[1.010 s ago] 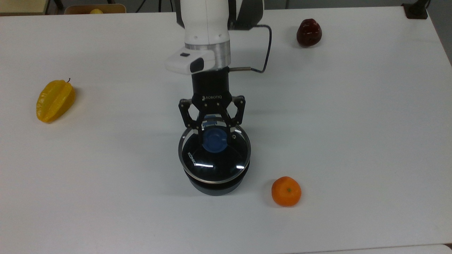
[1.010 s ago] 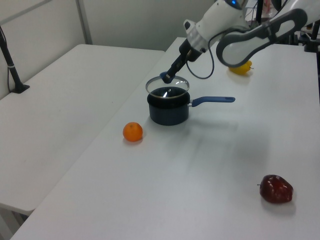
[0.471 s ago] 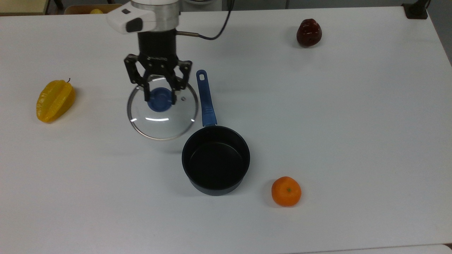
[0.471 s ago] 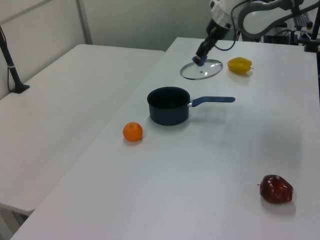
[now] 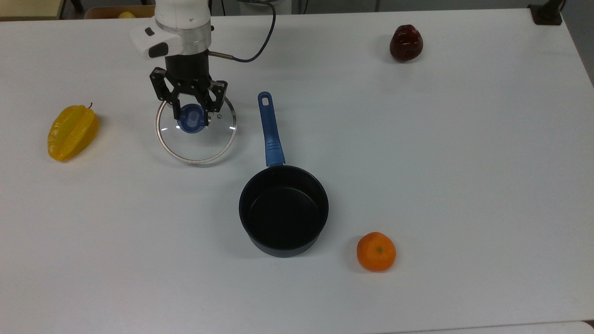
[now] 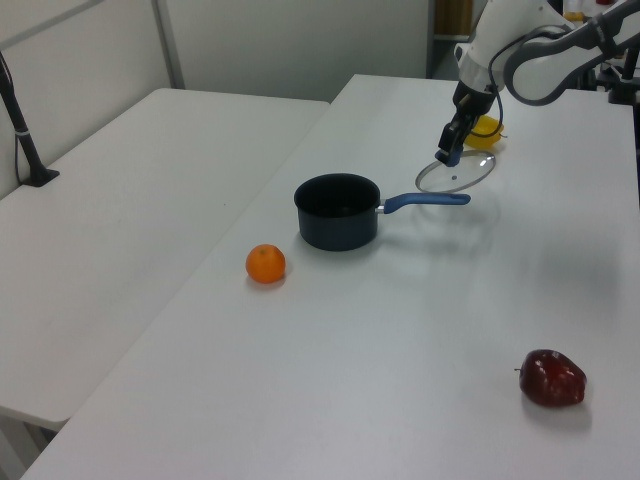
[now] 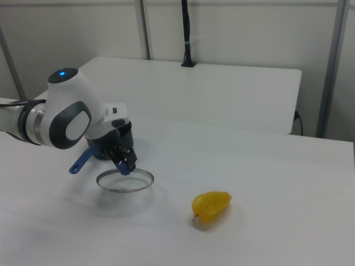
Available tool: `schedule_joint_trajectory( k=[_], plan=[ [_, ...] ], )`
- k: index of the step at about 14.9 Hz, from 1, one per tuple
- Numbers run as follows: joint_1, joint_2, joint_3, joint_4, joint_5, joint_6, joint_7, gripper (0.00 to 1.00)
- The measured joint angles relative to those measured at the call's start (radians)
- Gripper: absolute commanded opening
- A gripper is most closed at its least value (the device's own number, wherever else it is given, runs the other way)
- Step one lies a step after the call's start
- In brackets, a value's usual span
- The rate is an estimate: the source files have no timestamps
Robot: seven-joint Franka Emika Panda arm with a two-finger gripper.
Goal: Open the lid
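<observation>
**Lid off the pan, held by its knob over a white table**

White table (image 5: 464,185) under plain light walls, with a second white table alongside in the left view and the right view.

Jaws narrowed on the blue knob (image 5: 191,122), one finger on each side of it. Gripper (image 5: 191,118) pointing down from the white arm (image 5: 178,23), with a thin black cable looping off the wrist. Hanging from the knob, the lid (image 5: 197,144): clear glass, metal rim, small vent near the top view's right finger. In the right view, lid (image 7: 125,180) low over the table, with a soft shadow under it; contact with the surface cannot be told. In the left view, lid (image 6: 456,173) tilted slightly beneath the gripper (image 6: 450,155).

Just beside the lid, to the top view's right, the long blue handle (image 5: 269,130) of the black saucepan (image 5: 283,211), uncovered and nearer the top view's bottom edge. Lid and pan apart, not touching.

Farther out: yellow starfruit (image 5: 72,132) to the top view's left of the lid, orange mandarin (image 5: 376,251) near the pan at the top view's lower right, dark red apple (image 5: 406,43) well apart at the top view's upper right.
</observation>
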Motion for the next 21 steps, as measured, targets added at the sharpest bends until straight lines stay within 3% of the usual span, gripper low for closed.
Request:
schedule_joint_trajectory(
  k=[8, 10, 12, 13, 15, 21],
  plan=[
    [0.007, 0.047, 0.005, -0.01, 0.0, 0.005, 0.0, 0.32],
    [0.008, 0.052, 0.005, -0.01, 0.0, 0.002, 0.0, 0.39],
    [0.011, 0.061, 0.005, -0.01, 0.0, -0.019, 0.0, 0.4],
    [0.012, 0.065, 0.005, -0.01, 0.0, -0.028, 0.0, 0.43],
    [0.013, 0.065, 0.006, -0.006, 0.0, -0.041, 0.001, 1.0],
    [0.015, 0.063, 0.007, 0.09, 0.0, -0.259, 0.002, 1.0]
  ],
)
